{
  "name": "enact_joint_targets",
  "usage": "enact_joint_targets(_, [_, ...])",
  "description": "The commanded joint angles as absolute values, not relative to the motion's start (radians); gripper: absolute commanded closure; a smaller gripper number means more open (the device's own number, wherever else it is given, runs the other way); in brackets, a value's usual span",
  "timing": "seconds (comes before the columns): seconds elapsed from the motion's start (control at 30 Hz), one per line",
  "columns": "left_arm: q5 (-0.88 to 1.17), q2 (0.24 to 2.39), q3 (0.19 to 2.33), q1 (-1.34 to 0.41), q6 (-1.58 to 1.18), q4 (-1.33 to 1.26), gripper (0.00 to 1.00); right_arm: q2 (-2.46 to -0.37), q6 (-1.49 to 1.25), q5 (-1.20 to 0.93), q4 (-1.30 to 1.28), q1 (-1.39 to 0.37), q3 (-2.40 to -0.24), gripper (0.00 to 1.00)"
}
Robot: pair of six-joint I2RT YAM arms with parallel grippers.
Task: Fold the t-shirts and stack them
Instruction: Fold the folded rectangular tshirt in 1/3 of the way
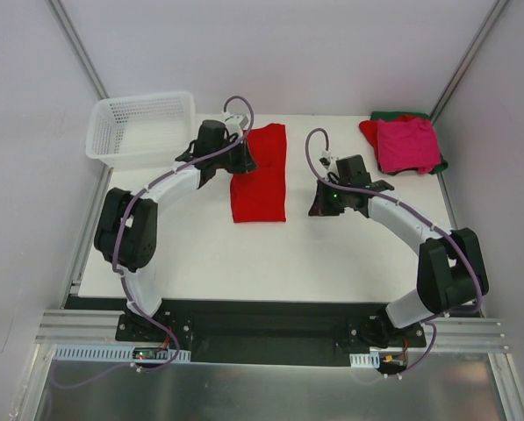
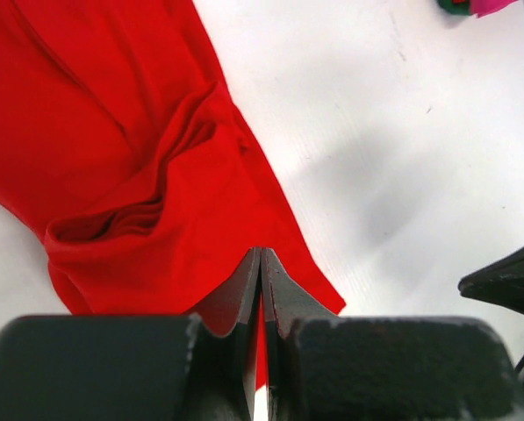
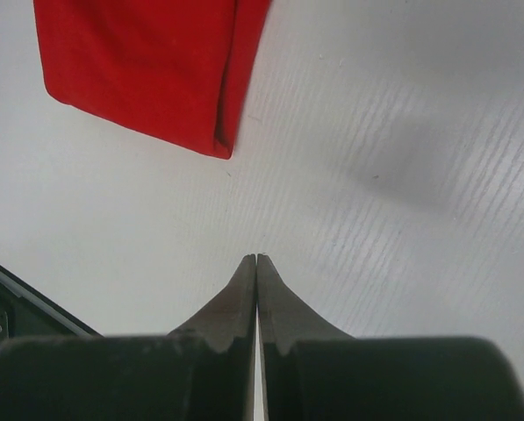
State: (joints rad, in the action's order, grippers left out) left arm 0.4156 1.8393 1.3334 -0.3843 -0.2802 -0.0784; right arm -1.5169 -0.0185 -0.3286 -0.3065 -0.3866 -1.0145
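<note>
A bright red t-shirt (image 1: pixel 260 174) lies folded into a long strip at the middle back of the table. In the left wrist view the red t-shirt (image 2: pixel 112 132) shows a rumpled fold. My left gripper (image 1: pixel 241 153) hovers at the strip's left edge. In its wrist view the left gripper (image 2: pixel 261 253) is shut, with nothing between the tips. My right gripper (image 1: pixel 319 206) sits to the right of the strip over bare table. In its wrist view the right gripper (image 3: pixel 256 258) is shut and empty, short of the shirt's corner (image 3: pixel 147 61). A magenta-pink t-shirt (image 1: pixel 408 145) tops a pile at the back right, over a red one (image 1: pixel 368 130) and a dark green one (image 1: pixel 393 115).
A white mesh basket (image 1: pixel 139 129) stands at the back left corner, close behind my left arm. Walls close in the table at the left, back and right. A dark part of my right arm (image 2: pixel 507 281) shows at the right edge of the left wrist view.
</note>
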Motion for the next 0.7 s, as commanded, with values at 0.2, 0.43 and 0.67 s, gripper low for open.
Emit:
enact_joint_targets(0.2, [0.486, 1.871, 1.281, -0.37, -0.328, -0.112, 1.0, -1.433, -0.029, -0.342, -0.296, -0.384, -0.982, 0.99])
enact_joint_targets(0.43, [0.494, 1.954, 1.324, -0.353, -0.339, -0.103, 1.0, -1.439, -0.025, -0.336, -0.302, -0.383, -0.983, 0.99])
enact_joint_targets(0.67, [0.451, 2.006, 1.382, -0.327, -0.324, -0.061, 1.0, -1.448, -0.021, -0.334, -0.305, -0.383, -0.992, 0.99])
